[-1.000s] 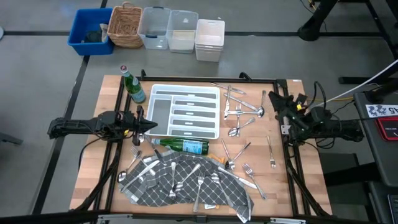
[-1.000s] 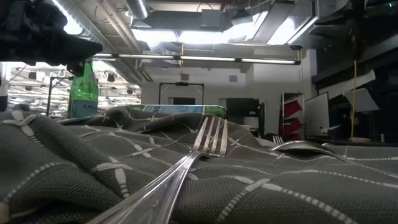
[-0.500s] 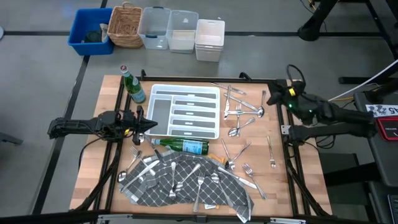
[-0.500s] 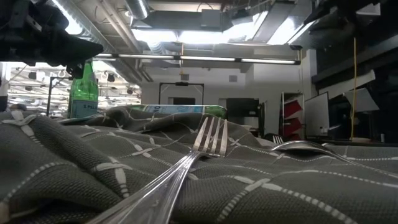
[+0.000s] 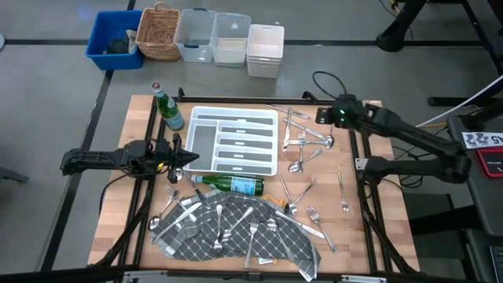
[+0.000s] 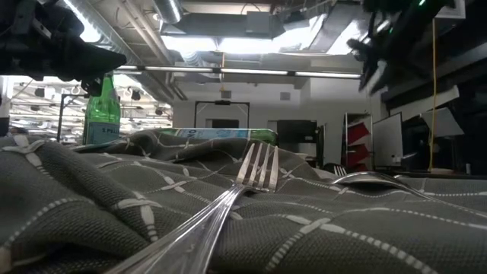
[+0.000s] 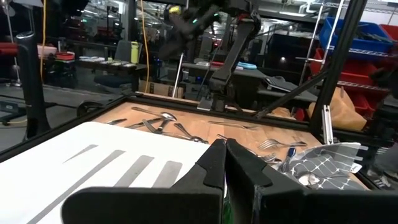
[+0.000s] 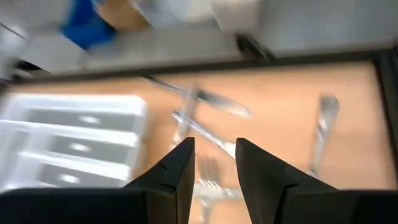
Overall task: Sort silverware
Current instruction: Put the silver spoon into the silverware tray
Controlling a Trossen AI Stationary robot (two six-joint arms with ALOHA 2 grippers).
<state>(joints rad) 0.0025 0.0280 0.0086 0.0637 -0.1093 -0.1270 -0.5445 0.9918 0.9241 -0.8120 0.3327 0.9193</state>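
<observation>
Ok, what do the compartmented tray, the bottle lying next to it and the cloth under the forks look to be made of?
Tray: probably plastic, matte white with molded dividers. Lying bottle: likely glass, glossy translucent green with a paper label. Cloth: woven fabric, grey with a pale grid, visible weave and folds.

The wooden counter (image 5: 385, 216) carries a white compartmented tray (image 5: 234, 140), an upright green bottle (image 5: 166, 108), another bottle (image 5: 232, 185) lying flat, a grey patterned cloth (image 5: 236, 236) and scattered silverware (image 5: 302, 153).
</observation>
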